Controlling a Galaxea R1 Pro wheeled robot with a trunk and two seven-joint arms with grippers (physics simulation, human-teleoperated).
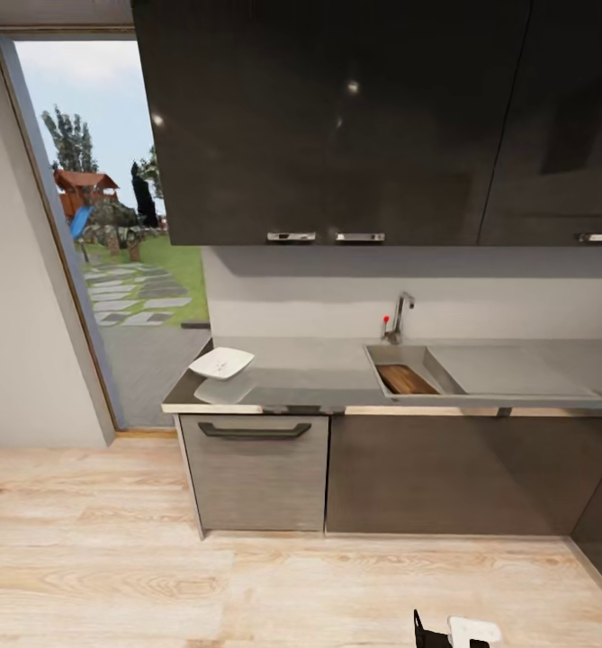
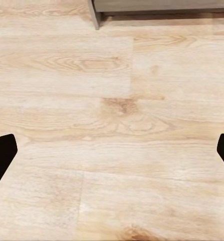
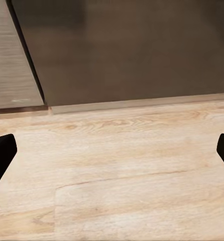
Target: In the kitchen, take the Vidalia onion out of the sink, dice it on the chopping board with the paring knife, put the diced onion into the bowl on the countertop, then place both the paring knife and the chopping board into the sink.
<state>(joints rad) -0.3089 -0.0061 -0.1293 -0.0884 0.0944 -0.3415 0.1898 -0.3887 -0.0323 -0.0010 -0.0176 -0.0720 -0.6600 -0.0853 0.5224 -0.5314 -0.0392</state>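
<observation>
Straight ahead in the head view, the light-grey countertop (image 1: 323,376) runs over dark cabinets. Let into it is the steel sink (image 1: 373,358), with a chrome faucet (image 1: 399,313) and a small red knob (image 1: 385,319) behind it. The brown chopping board (image 1: 406,380) lies tilted inside the basin. On the counter's left end sits the white square bowl (image 1: 221,363). The Vidalia onion and the paring knife are hidden or out of view. My left gripper (image 2: 112,150) is open over bare wooden floor. My right gripper (image 3: 112,150) is open too, low before the cabinet fronts.
Dark upper cabinets (image 1: 336,117) hang above the counter. A grey drawer front with a black handle (image 1: 254,430) sits under the bowl's end. An open doorway (image 1: 125,297) to a garden is at the left. Wooden floor (image 1: 202,576) stretches between me and the cabinets.
</observation>
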